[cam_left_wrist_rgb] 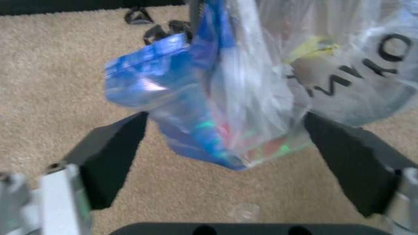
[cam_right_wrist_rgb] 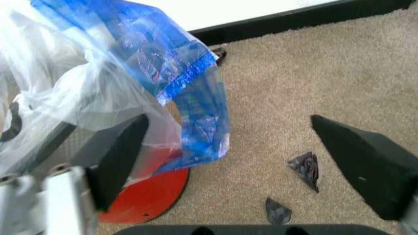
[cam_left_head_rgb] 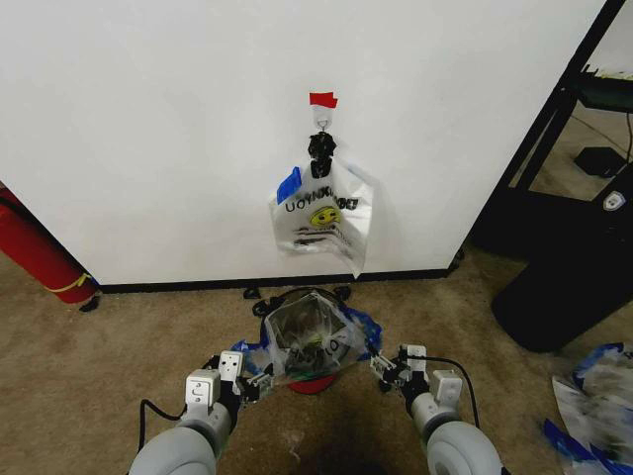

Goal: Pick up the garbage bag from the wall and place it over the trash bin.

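The clear garbage bag [cam_left_head_rgb: 307,336] with blue strips on its rim is draped over the small black trash bin, whose red base [cam_left_head_rgb: 313,384] shows below it on the carpet in front of the white wall [cam_left_head_rgb: 148,129]. My left gripper [cam_left_head_rgb: 257,380] is at the bag's left side and stands open, with the blue-edged film [cam_left_wrist_rgb: 196,107] hanging between its spread fingers. At the bag's right side my right gripper [cam_left_head_rgb: 384,368] is open too, one finger [cam_right_wrist_rgb: 114,152] against the film [cam_right_wrist_rgb: 176,73], with the bin's red base [cam_right_wrist_rgb: 147,196] beneath.
A white smiley-face shopping bag [cam_left_head_rgb: 321,213] hangs from the red-taped hook [cam_left_head_rgb: 322,109]. A red cylinder [cam_left_head_rgb: 35,252] leans at the left. At the right are a black container [cam_left_head_rgb: 574,287], a black rack [cam_left_head_rgb: 554,109] and crumpled bags [cam_left_head_rgb: 593,396]. Black scraps [cam_right_wrist_rgb: 305,169] lie on the carpet.
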